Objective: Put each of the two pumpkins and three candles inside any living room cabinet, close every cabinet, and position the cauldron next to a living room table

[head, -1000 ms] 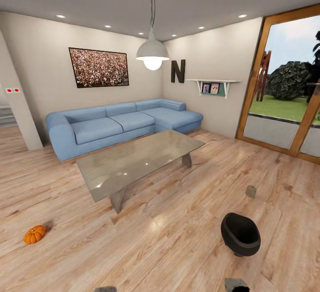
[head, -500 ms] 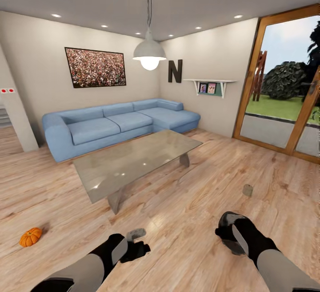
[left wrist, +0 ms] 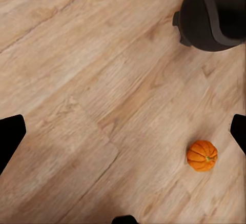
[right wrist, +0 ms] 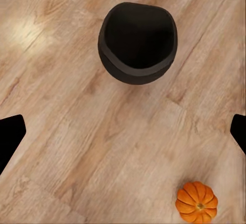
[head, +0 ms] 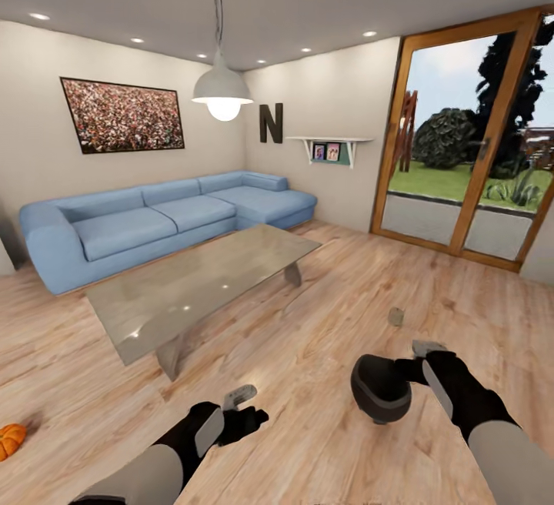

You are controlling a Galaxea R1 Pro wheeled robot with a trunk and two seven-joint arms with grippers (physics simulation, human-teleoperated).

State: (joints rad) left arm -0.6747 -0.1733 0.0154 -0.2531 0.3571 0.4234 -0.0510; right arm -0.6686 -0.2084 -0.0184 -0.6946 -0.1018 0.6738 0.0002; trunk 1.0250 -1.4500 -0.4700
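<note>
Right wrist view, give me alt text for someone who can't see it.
A black cauldron sits on a light wood floor, mouth facing the camera. A small orange pumpkin lies apart from it, and the open right gripper's dark fingertips frame both sides.

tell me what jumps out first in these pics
The blue sofa along the far wall, with the glossy grey table in front of it. Nearer, the black cauldron sits on the wood floor by the right gripper, and a bright orange pumpkin lies at the head view's left edge.

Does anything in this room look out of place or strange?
Yes. A pumpkin, a candle and the black cauldron lie scattered on the wooden floor, though the cauldron is upright.
</note>
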